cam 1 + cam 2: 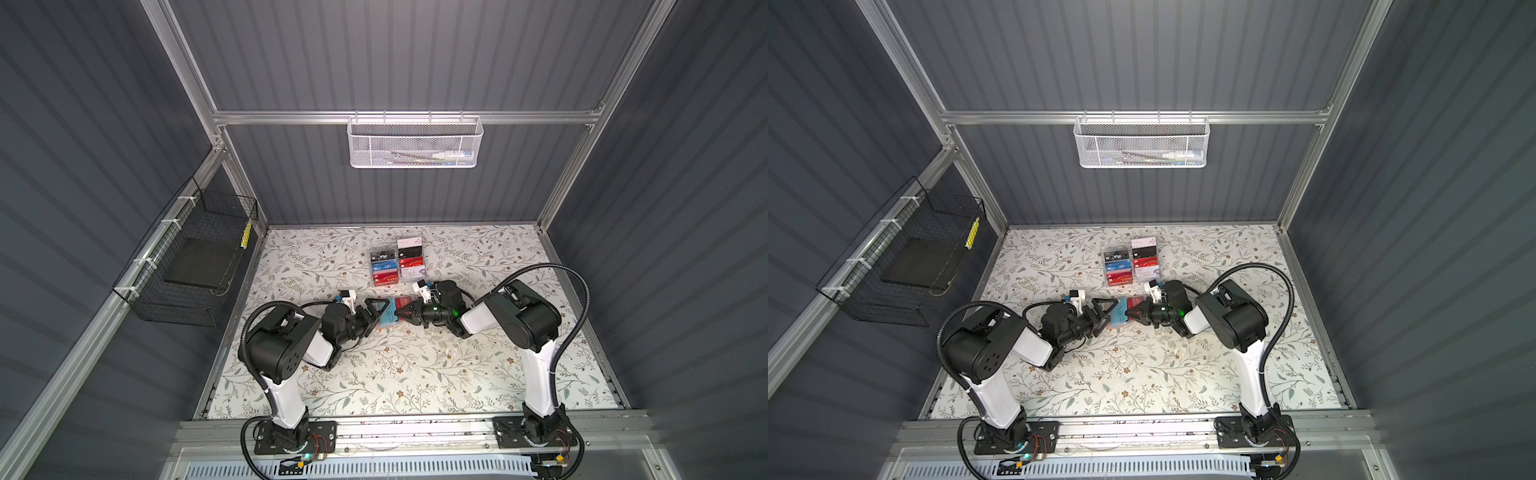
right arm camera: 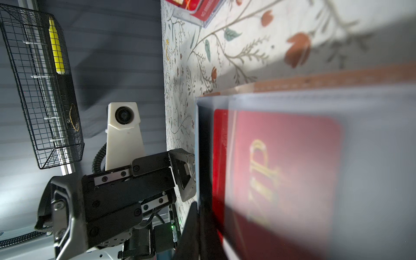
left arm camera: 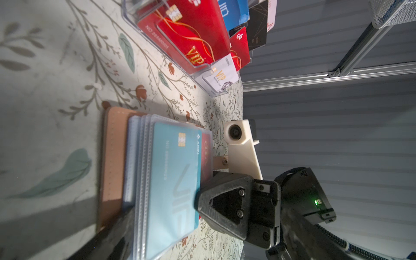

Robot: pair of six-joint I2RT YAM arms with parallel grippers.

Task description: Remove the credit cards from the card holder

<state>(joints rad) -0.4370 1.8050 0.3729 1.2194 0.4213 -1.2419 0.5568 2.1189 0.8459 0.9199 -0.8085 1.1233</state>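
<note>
Just beyond the card holder (image 3: 112,157) stands a clear card rack (image 3: 130,15).

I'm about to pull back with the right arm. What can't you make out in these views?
What the right gripper has caught: left wrist view, its tip covers the teal card edge; card or sleeve, cannot tell.
Cards in the back sleeves: left wrist view, cloudy plastic layers hide them.
The card holder left half: both top views, the left gripper covers it.
The red card print: right wrist view, too close, blurred.
</note>
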